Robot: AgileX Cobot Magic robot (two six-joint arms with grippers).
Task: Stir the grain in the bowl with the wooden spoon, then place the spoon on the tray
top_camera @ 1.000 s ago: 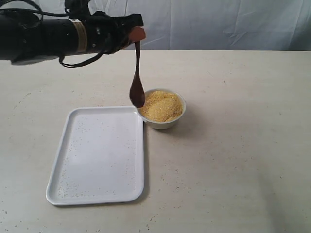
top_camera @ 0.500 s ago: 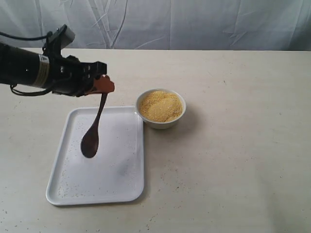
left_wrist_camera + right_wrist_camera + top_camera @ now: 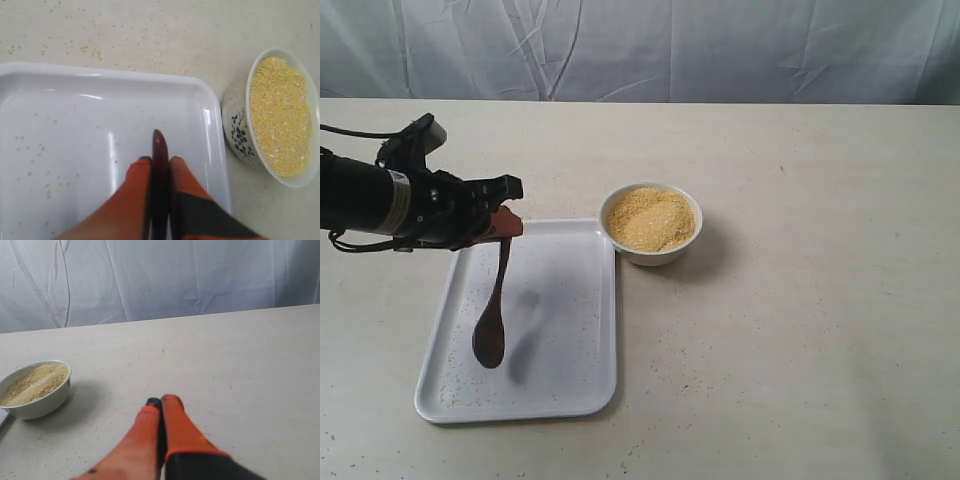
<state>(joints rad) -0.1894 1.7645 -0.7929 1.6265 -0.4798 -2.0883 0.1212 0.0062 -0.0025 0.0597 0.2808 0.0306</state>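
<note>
My left gripper [image 3: 506, 222] is shut on the handle of the dark wooden spoon [image 3: 492, 315], which hangs down over the white tray [image 3: 575, 390]. The spoon's oval end is low above the tray's near left part, casting a shadow beside it. In the left wrist view the spoon [image 3: 159, 165] is pinched between the orange fingers [image 3: 136, 176] above the tray [image 3: 60, 115]. The white bowl [image 3: 650, 253] with yellow grain [image 3: 651, 217] stands just right of the tray's far corner. My right gripper [image 3: 160, 402] is shut on nothing above bare table, well to the right of the bowl [image 3: 42, 402].
Stray grains speckle the tray and the table beyond its far edge [image 3: 90, 50]. A pale wrinkled cloth [image 3: 720, 50] hangs behind the table. The left arm's black body [image 3: 380, 200] reaches in from the left edge over the table.
The left gripper has carried the spoon from above the bowl leftward and down, over the tray. The spoon's oval end now hangs lower, close to the tray's near left part.
</note>
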